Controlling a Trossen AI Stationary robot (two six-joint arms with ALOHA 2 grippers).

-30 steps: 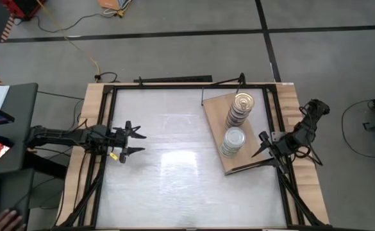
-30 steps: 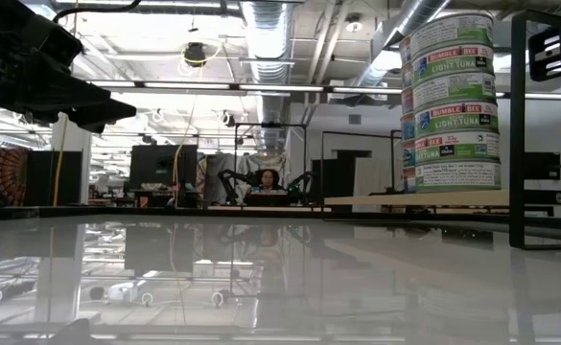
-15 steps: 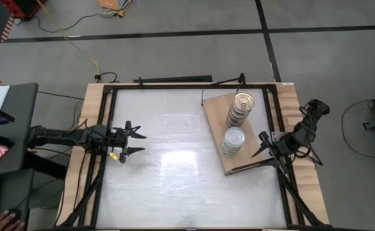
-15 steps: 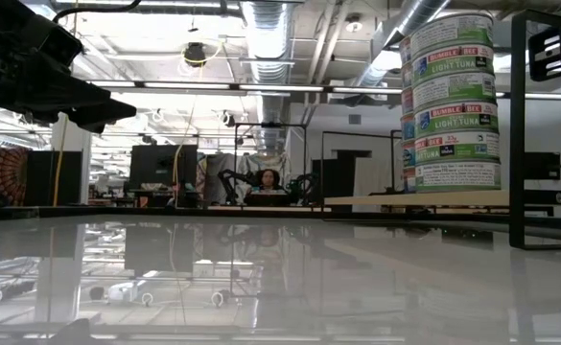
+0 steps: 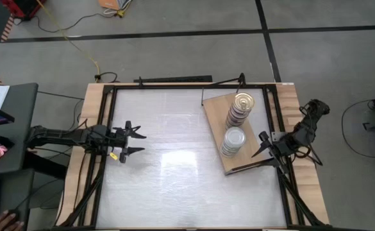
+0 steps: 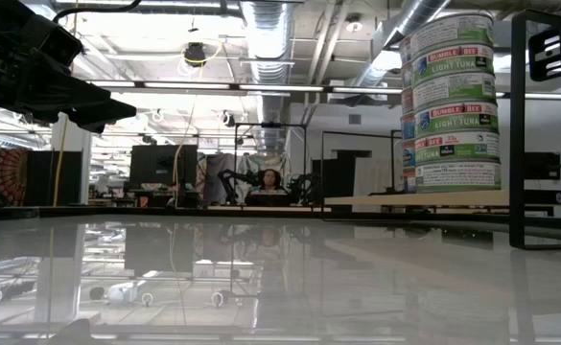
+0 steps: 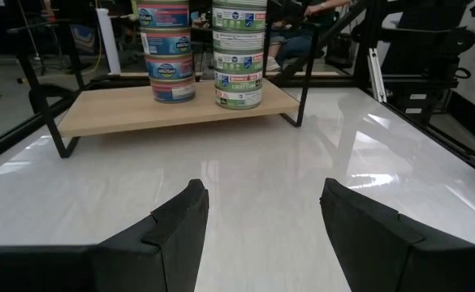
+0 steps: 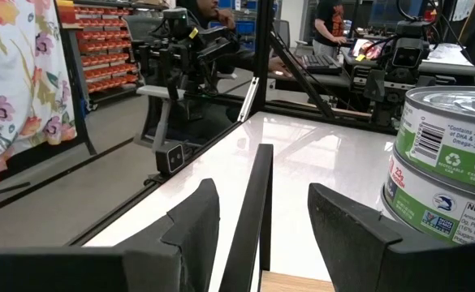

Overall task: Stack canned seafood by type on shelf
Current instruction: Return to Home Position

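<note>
Left pincer: I am holding it released and empty over the left side of the surface, well apart from the shelf; I am seeing little risk here.
Shelf: it is sitting at the right of the surface, carrying both stacks.
Gold-lidded stack: it is standing tall at one end of the shelf; any jolt to the board could be toppling it.
Silver-lidded stack: it is standing toward the other end, near my right pincer.
Right pincer: released, empty, pointing at the shelf's edge; by swinging sideways while retreating, I could be clipping board or stack.
</note>
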